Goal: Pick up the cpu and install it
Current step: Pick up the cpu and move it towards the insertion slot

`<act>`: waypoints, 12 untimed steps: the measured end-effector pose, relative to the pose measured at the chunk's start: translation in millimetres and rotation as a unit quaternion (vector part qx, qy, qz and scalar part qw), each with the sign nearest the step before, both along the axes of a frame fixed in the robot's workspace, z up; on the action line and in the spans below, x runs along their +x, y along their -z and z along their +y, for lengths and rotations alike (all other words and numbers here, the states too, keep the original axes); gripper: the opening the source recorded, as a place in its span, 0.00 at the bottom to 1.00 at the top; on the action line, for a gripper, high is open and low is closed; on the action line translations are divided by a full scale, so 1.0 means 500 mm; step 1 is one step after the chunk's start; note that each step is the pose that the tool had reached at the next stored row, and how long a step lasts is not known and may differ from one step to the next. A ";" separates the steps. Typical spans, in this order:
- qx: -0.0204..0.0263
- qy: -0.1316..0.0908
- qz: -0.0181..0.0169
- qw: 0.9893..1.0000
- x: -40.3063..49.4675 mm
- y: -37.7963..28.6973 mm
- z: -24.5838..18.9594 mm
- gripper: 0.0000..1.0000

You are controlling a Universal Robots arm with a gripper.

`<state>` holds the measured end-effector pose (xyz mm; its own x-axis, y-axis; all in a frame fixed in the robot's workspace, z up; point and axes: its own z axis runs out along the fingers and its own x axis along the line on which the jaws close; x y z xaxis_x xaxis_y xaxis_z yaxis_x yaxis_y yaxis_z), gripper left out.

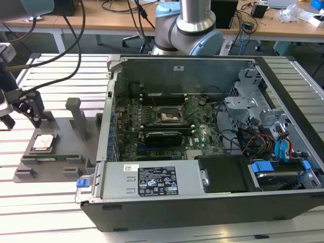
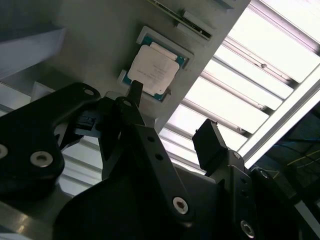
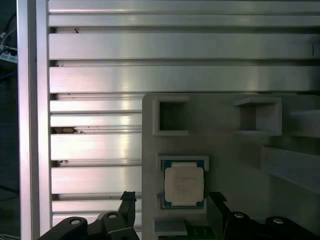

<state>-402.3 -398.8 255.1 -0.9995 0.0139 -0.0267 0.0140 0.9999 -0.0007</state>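
A: One end effector, state?
B: Released, jaws spread, empty, hovering over the cpu.
A: Cpu position?
B: Flat in grey holder, near worktop edge at exterior view's left, beside open computer case.

cpu in tray recess; memory stick just beside cpu; tray on table, exterior view's left of computer case

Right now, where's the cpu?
The cpu sits in its recess on the grey tray at the exterior view's left, outside the case, beside the memory stick. The gripper hovers above it, fingers open.
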 end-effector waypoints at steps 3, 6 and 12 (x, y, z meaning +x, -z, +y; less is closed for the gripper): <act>0.000 0.000 0.000 1.000 0.000 0.003 0.0000 0.68; 0.000 0.000 0.000 1.000 0.000 0.007 0.0000 0.68; 0.000 0.000 0.000 1.000 0.000 0.014 0.0000 0.68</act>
